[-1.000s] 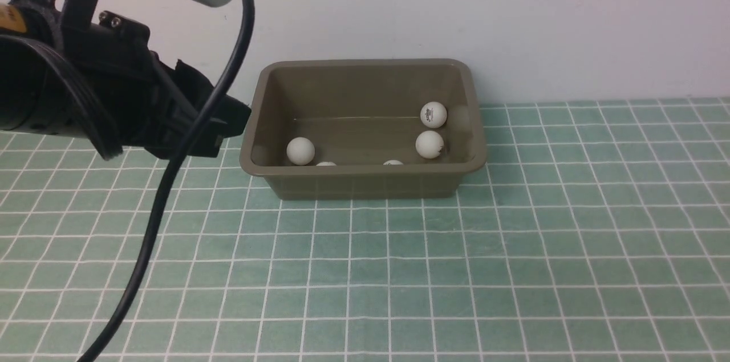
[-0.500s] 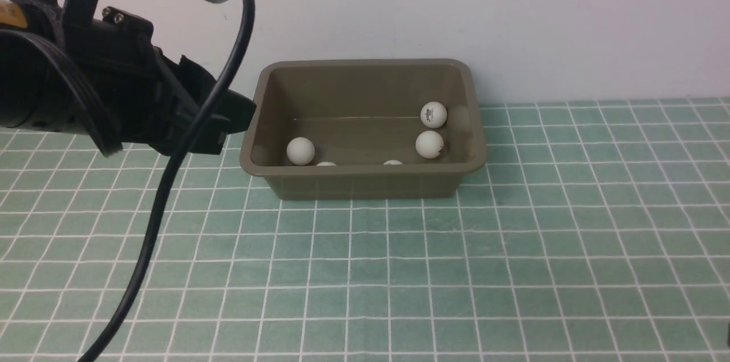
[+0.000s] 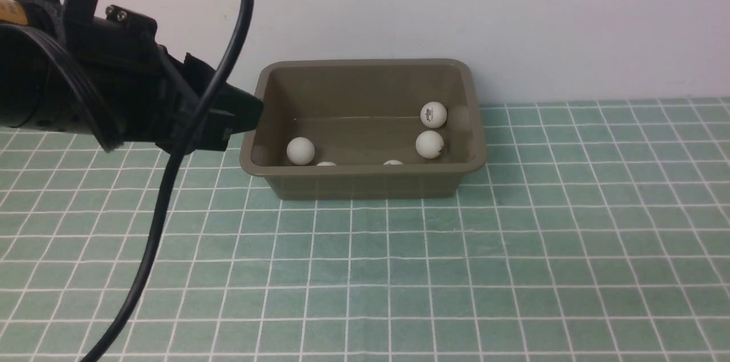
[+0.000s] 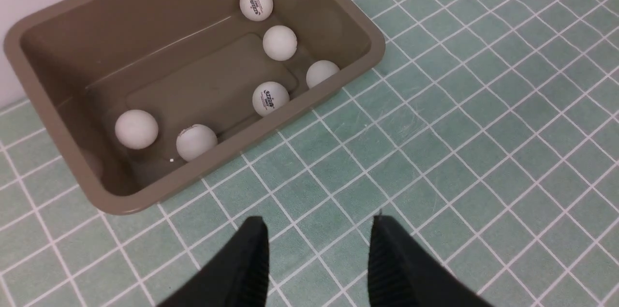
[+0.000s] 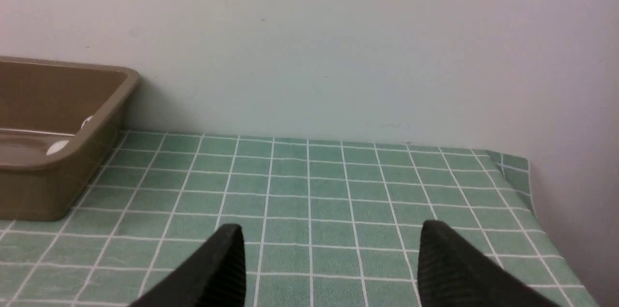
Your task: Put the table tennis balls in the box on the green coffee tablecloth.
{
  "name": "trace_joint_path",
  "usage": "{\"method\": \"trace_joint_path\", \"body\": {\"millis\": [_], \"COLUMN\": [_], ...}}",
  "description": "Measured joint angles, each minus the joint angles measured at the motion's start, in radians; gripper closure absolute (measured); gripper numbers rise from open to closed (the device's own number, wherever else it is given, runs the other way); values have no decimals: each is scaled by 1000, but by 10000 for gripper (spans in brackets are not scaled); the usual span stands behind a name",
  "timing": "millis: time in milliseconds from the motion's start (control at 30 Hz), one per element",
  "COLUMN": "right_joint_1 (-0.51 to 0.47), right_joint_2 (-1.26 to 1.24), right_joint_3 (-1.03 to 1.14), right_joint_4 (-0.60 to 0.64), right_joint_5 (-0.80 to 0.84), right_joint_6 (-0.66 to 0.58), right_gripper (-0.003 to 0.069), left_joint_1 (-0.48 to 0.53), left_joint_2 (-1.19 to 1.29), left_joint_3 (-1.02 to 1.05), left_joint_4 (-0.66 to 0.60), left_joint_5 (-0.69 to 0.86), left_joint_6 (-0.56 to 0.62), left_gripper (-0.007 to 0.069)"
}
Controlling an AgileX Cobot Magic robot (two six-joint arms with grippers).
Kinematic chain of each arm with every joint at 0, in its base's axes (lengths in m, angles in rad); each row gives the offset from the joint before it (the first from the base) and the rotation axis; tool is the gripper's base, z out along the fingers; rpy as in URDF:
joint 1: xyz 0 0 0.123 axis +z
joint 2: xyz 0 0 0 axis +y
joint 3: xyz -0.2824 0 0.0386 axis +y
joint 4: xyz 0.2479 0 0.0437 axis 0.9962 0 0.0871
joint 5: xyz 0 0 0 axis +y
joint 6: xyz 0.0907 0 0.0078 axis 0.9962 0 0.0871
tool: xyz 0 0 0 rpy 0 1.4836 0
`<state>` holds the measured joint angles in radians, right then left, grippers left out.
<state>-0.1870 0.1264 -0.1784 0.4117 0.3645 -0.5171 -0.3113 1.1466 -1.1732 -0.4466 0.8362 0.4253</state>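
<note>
Sitting near the far edge of the worktop, close against the wall (image 3: 513, 20), the box (image 3: 365, 182) is lying with its long axis running left to right along that edge, its open mouth facing up. It is resting on the green coffee tablecloth (image 3: 513, 271), whose white grid lines are running roughly square to the box walls. All six table tennis balls (image 4: 136, 128) are lying inside the box: two are sitting toward its left end by the near wall, and four are clustering toward its right end, two of them showing dark printed logos. In the front view only five are showing, two as slivers behind the near wall.

The left gripper (image 4: 316, 249) is hovering above the cloth just off the box's near left corner, its jaws standing partly apart with nothing between them, touching neither box nor ball. Its black cable (image 3: 171, 191) is hanging down across the left of the front view.

The right gripper (image 5: 331, 254) is also standing spread and empty, hanging over bare cloth toward the right edge of the worktop, well apart from the box; it is probably well above the cloth, though the wrist view is not settling that.
</note>
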Motion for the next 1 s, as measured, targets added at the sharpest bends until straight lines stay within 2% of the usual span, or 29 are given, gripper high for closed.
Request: {"method": "trace_joint_path", "body": {"millis": [433,767,1000], "right_joint_1": [-2,-2,-2], "right_joint_2": [0,0,0], "right_joint_3": [6,6,6], "right_joint_4": [0,0,-1], "right_joint_5": [90,158,208], "right_joint_6": [0,0,0], "right_gripper": [219,219,219], "left_joint_1": [0,0,0], "left_joint_2": [0,0,0], "left_joint_3": [0,0,0], "left_joint_4": [-53,-188,-192], "left_joint_5": [-40,-57,-59], "left_joint_6": [9,9,17], "left_gripper": [356,356,356]}}
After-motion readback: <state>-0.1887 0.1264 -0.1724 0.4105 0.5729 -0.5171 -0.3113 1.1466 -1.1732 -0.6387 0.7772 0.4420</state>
